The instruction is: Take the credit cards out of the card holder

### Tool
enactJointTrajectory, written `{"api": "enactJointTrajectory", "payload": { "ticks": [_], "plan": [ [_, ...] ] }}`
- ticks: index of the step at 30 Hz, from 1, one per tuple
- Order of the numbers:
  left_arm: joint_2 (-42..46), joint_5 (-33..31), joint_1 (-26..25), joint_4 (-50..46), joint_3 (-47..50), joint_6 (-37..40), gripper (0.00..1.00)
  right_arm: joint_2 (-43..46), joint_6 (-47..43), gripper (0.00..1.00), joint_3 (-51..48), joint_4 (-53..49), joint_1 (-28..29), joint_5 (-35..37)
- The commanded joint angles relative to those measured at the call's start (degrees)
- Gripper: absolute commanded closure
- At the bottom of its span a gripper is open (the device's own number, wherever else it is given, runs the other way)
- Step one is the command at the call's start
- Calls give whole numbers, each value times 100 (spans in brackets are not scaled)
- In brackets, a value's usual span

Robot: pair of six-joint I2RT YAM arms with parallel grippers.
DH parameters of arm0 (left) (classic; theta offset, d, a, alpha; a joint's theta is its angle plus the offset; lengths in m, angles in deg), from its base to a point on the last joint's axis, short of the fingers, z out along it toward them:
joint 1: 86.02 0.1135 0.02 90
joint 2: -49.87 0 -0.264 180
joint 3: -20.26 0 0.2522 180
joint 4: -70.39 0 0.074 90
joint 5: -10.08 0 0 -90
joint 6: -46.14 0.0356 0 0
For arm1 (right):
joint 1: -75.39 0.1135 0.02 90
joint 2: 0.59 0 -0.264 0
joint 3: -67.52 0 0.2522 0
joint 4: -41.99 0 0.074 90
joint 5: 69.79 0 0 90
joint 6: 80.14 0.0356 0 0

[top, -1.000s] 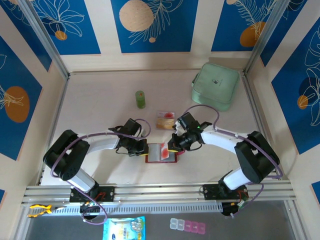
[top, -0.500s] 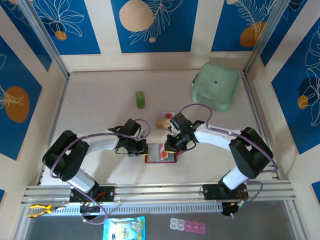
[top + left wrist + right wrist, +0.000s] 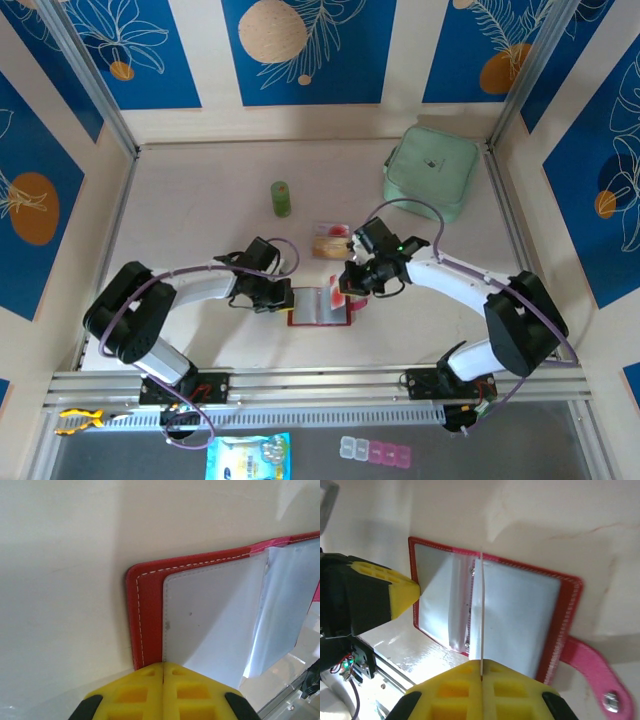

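The smooth pale table (image 3: 200,200) carries a flat red wallet (image 3: 318,308) with white stitching, lying open between the two claws with its cloudy grey plastic pockets facing up. The left claw (image 3: 163,669) has its ribbed yellow fingers pressed together on the wallet's edge, and the right claw (image 3: 482,669) pinches a thin stiff card (image 3: 481,605) that stands edge-on over the pockets. Just beyond the right claw lie more small cards (image 3: 330,242), orange and pink.
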State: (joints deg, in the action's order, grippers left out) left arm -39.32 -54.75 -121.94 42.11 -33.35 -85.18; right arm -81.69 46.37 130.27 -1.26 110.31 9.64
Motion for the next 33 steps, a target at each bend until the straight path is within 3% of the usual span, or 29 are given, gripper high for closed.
{"api": "enactJointTrajectory", "payload": {
  "ticks": [1, 8, 20, 33],
  "plan": [
    [52, -357, 108, -545, 112, 192, 100, 188, -1235, 96, 441, -645, -305, -156],
    [142, -337, 142, -568, 92, 183, 100, -52, -3460, 97, 1365, -1283, -888, -163],
    [647, -497, 180, -848, -128, 173, 86, -1043, -7149, 100, 3027, -1894, -861, 832],
    [1585, -844, 352, -1299, 211, 121, 81, -2782, -8399, 100, 4832, -2546, -881, 1202]
  ]
}}
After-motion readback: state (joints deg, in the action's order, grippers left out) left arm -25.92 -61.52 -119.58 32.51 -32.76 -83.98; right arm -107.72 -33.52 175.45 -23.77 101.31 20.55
